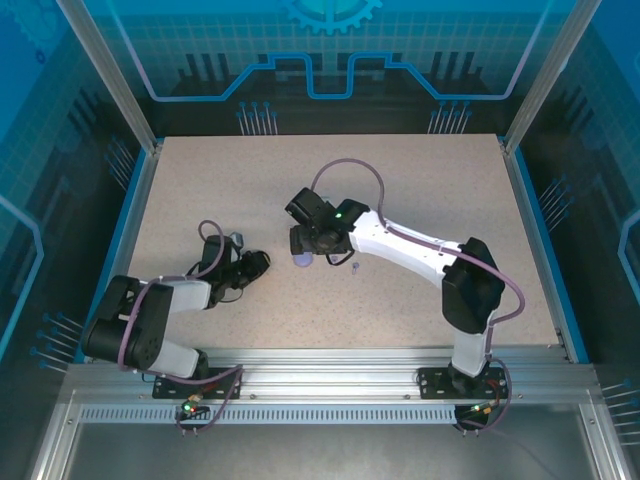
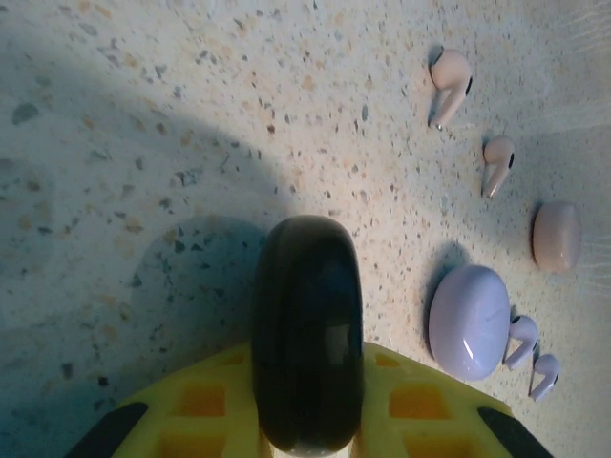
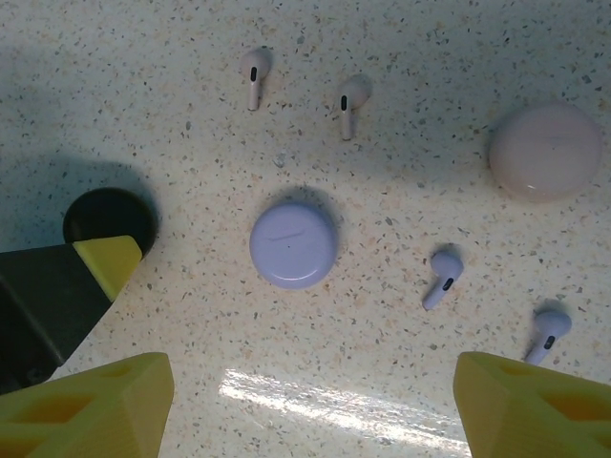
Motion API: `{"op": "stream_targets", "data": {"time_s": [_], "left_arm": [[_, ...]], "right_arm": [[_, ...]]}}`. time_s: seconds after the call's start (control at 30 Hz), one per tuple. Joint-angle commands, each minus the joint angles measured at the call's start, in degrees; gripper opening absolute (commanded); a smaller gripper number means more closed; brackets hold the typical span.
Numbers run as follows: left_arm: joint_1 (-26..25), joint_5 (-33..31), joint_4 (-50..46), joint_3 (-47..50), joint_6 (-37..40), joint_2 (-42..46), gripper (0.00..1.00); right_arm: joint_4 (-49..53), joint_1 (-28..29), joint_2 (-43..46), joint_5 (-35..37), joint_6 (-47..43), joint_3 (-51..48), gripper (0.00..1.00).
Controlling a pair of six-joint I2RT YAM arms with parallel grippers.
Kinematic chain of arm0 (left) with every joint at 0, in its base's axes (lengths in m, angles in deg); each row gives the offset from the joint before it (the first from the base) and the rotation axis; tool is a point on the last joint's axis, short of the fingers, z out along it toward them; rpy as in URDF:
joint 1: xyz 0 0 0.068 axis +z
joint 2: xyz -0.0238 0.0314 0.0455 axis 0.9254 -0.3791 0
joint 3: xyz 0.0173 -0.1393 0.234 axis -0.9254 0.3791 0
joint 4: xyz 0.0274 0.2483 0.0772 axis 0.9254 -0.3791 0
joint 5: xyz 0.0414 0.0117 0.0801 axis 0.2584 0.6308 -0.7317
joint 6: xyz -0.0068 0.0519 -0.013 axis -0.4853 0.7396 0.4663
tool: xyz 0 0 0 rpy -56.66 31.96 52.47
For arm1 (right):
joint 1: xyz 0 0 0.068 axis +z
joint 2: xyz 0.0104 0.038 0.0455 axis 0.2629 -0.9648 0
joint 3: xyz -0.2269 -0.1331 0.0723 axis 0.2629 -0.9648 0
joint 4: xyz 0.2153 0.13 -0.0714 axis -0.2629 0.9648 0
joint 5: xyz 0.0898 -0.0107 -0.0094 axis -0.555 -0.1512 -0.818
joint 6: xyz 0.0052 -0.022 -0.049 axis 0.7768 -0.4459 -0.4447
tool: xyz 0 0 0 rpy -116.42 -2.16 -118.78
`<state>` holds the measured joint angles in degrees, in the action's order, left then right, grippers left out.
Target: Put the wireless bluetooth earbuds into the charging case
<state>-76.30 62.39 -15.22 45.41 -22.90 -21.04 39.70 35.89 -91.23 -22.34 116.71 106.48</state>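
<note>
Purple earbuds (image 3: 442, 277) beside purple case (image 3: 293, 244): likely light, slick, roll-prone; pinch across bulb. Right gripper (image 3: 310, 410) fingers spread; left gripper (image 2: 307, 410) fingers clamp black case (image 2: 307, 315).

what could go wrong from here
The left gripper clamps the smooth, rounded black case, which may slip out.
The open right gripper hovers over the purple case close beside the left gripper; the arms might collide.
The purple earbuds lie loose beside that case; a closing finger may flick them away.
</note>
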Motion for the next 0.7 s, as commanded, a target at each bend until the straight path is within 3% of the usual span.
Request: {"op": "stream_targets", "data": {"time_s": [0.0,0.47,0.67], "left_arm": [[0.8,-2.8,0.0,0.8,-1.2,-0.5,0.0],[2.5,-13.0,-15.7,-1.8,2.9,10.6,0.38],[2.5,-14.2,-19.8,-3.7,2.2,15.7,0.47]], "right_arm": [[4.1,1.4,-2.0,2.2,3.3,3.3,0.78],[9.2,3.4,-7.9,4.2,5.4,10.1,0.79],[11.8,3.7,-9.9,4.6,6.1,14.0,0.79]]}}
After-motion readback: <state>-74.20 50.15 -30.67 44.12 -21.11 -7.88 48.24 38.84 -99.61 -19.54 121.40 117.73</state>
